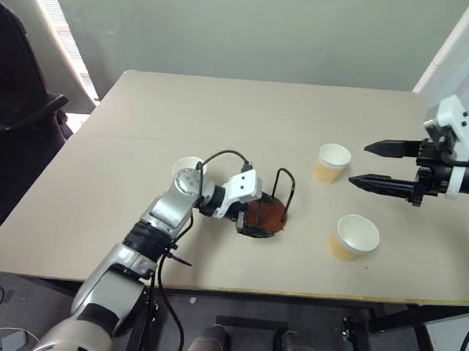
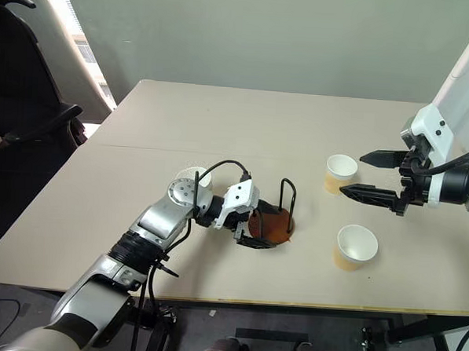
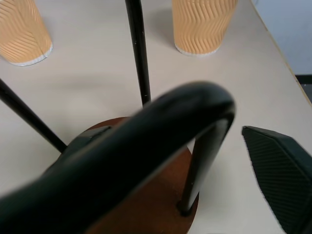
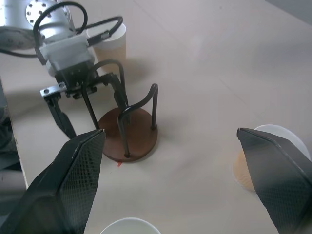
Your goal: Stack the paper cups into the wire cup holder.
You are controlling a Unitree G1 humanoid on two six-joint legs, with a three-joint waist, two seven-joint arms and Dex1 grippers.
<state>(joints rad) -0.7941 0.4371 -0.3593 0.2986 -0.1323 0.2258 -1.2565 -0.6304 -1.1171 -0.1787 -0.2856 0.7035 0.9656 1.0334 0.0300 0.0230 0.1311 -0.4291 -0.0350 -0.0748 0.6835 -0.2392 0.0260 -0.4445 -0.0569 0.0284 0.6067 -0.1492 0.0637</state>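
The wire cup holder (image 1: 268, 214), a reddish-brown disc with black wire loops, stands upright near the table's front middle and holds no cup. My left gripper (image 1: 256, 221) is open at its left side, its jaws straddling the nearest wire loop (image 3: 195, 97), with one finger (image 3: 279, 178) beside the base (image 3: 163, 192). One paper cup (image 1: 189, 168) stands just behind my left wrist. Two more paper cups (image 1: 332, 162) (image 1: 354, 236) stand upright to the right of the holder. My right gripper (image 1: 359, 164) hovers open and empty just right of the farther one.
The beige table (image 1: 246, 113) has open surface toward the back and left. A dark chair (image 1: 18, 109) stands off the table's left side. The table's front edge (image 1: 291, 293) runs close below the holder and the nearer cup.
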